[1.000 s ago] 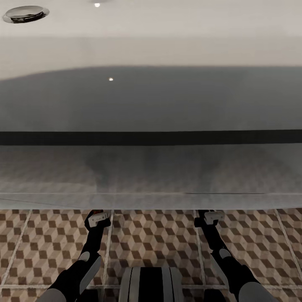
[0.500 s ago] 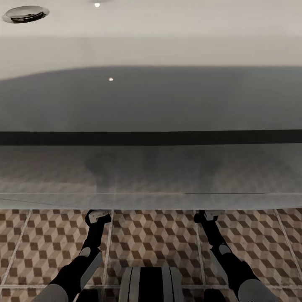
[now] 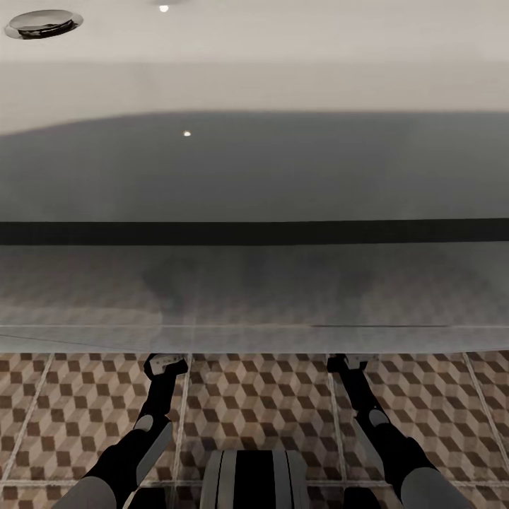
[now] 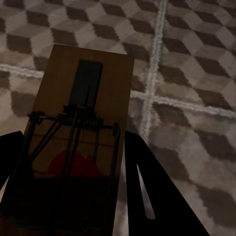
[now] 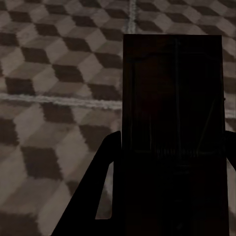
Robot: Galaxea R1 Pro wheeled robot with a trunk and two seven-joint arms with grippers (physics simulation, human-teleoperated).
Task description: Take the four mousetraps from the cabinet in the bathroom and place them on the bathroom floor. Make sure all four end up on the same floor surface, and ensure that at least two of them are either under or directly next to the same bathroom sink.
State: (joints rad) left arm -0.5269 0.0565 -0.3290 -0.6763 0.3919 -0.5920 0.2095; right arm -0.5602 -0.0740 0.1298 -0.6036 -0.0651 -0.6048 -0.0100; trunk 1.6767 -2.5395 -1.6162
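Under the overhanging pale rim of a large white basin (image 3: 254, 177), whose chrome drain (image 3: 42, 22) is seen at the far left, two arms are stretched forward over the bathroom floor (image 3: 268, 403). The left tool (image 3: 165, 363) is seen just short of the basin's rim, and in the left wrist view a mousetrap (image 4: 81, 137) is pinched between its dark fingers (image 4: 147, 187). The tan board, black wire spring and red spot are shown plainly, and the board projects forward beyond the fingertips, with the cube-patterned tiles and a pale grout line seen beyond it. Whether the board is touching the tiles cannot be told.

To the right, the robot's dark trunk (image 3: 254, 481) is seen low between the arms. Further right, the right tool (image 3: 348, 363) is partly hidden by the basin's rim. In the right wrist view a second mousetrap (image 5: 174, 128) is clamped between that tool's fingers (image 5: 98, 196); it lies in deep shadow, so only faint wire lines are made out on its face. The same patterned tiles are seen past it.
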